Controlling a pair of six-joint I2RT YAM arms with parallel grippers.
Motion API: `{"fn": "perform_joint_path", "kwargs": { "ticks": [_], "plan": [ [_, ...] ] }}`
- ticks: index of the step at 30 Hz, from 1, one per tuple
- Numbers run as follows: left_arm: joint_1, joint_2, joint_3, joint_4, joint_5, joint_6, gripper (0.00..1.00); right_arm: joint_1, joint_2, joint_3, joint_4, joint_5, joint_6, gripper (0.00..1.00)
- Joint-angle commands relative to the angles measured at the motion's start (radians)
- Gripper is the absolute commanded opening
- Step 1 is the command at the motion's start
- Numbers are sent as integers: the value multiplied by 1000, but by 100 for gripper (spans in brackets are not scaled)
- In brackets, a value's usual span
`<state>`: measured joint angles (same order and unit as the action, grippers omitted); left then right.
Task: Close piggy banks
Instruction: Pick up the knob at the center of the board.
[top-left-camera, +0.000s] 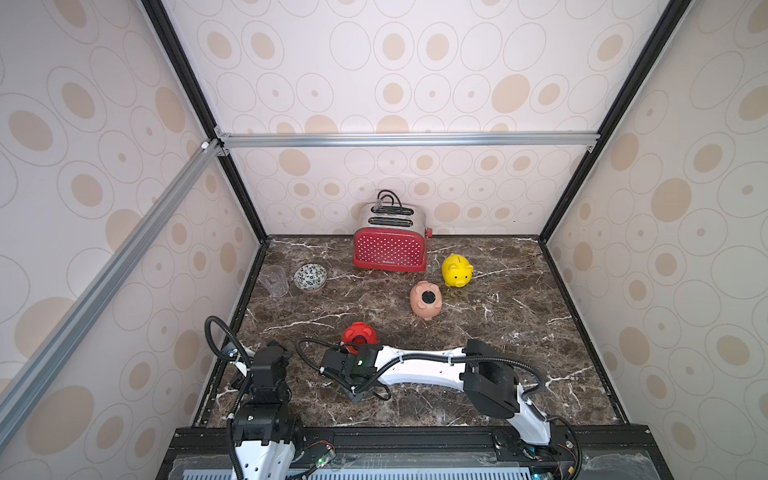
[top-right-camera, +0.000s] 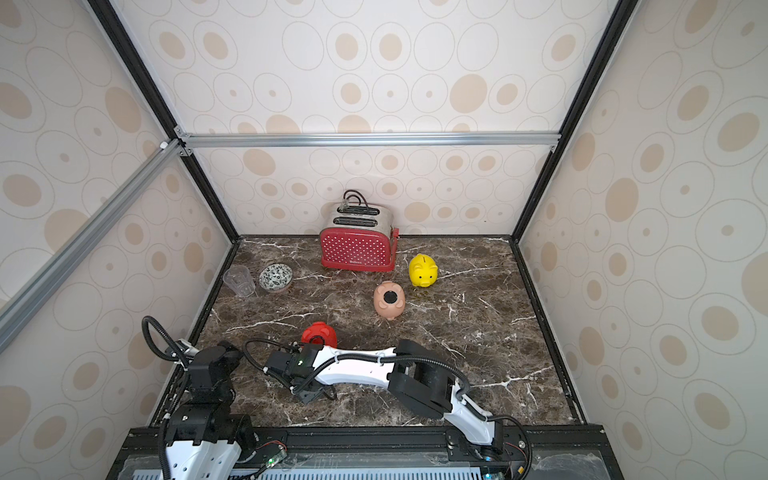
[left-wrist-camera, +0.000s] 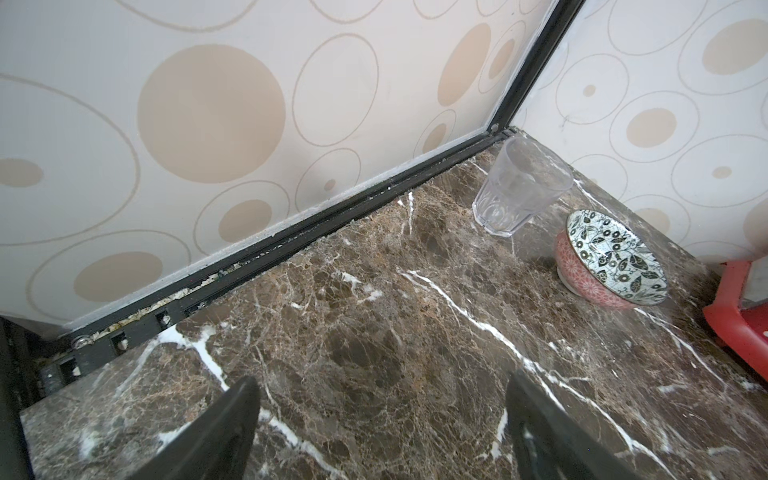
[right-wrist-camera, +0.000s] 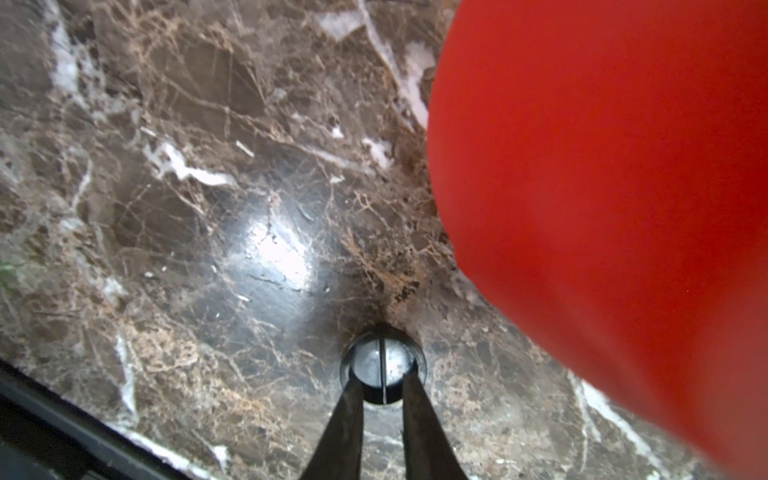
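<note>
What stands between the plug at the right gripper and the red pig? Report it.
Nothing visible. In the right wrist view the plug lies on the table at the right gripper; the red pig sits close beside it, only bare table between. Its hole does not show there.

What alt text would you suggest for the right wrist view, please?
The right tool, two dark fingers narrowly apart, reaches a small round dark plug lying on the brown marble tabletop. A blurred, glossy red plastic piggy bank looms close beside it.
</note>
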<state>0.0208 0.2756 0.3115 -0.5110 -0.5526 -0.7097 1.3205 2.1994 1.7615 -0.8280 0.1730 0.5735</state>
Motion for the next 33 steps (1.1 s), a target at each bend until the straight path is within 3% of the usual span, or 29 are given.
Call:
{"fn": "perform_joint_path", "kwargs": {
  "ticks": [1,33],
  "plan": [
    [3,-10,-1,-26,-28,-13,92,2,29,0,-26,-8,0,20],
    [3,-10,-1,-20,-22,-5,95,-9,6,-12,-16,-22,2,18]
  ]
}}
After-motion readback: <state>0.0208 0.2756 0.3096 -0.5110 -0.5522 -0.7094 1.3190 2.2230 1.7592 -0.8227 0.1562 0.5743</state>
